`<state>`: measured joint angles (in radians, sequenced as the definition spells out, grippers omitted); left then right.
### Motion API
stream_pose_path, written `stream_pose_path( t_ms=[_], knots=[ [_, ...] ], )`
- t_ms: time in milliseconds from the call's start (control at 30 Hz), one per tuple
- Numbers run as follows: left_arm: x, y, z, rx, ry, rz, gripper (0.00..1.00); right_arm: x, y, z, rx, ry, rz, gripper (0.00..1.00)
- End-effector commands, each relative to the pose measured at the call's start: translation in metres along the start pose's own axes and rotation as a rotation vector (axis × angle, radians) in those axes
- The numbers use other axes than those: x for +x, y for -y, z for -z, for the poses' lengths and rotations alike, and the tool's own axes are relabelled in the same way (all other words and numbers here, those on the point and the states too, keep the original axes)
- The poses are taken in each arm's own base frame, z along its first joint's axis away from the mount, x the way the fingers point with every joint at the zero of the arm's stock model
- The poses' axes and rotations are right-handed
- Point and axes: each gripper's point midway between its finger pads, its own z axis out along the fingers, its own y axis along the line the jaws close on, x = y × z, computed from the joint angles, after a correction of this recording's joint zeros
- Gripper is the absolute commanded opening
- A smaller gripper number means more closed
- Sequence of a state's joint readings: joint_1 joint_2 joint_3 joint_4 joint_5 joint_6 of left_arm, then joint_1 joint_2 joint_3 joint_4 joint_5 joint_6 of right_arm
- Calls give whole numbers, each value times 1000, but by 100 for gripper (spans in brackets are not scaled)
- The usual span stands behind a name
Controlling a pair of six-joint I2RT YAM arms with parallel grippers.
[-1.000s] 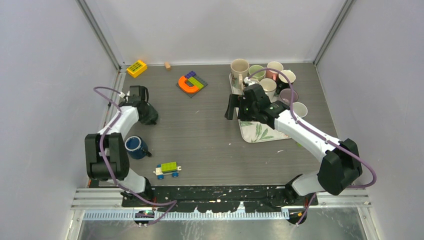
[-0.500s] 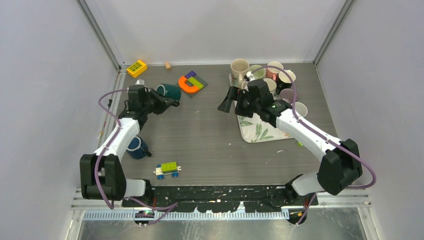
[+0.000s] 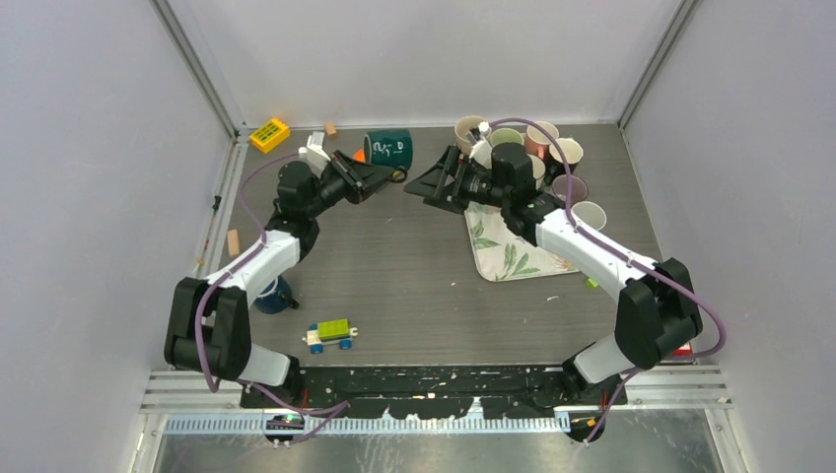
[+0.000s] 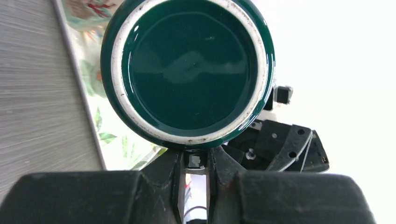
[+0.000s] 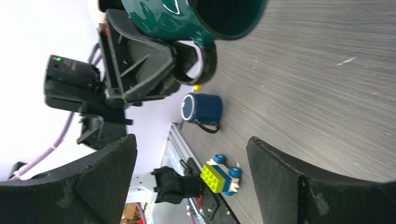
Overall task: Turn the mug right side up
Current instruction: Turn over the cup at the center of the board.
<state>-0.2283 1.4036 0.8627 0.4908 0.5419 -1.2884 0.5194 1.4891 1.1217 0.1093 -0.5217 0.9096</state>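
Over the grey table, a glossy dark-green mug hangs sideways.

Even bright light; wrist backgrounds blown white, near fingers seemingly soft.

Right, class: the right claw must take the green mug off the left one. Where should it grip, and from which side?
Probably the free part of the handle, from the mouth end. The green mug hangs sideways, base towards the left claw, which pinches its handle; the open mouth faces the open right claw. One finger on either side of the handle.
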Motion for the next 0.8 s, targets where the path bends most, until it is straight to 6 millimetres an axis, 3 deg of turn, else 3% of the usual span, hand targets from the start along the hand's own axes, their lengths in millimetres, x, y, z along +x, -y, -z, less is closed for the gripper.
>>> stream_pose_path(
  t_ms=[0, 267, 767],
  knots=[
    [5, 71, 4, 301, -21, -74, 0, -16, -46, 0, -181, 15, 0, 89],
    [17, 87, 6, 399, -69, -42, 0, -27, -51, -2, -233, 14, -38, 77],
    [31, 94, 2, 479, -130, -8, 0, -38, -67, -6, -350, 6, -95, 49]
  ],
)
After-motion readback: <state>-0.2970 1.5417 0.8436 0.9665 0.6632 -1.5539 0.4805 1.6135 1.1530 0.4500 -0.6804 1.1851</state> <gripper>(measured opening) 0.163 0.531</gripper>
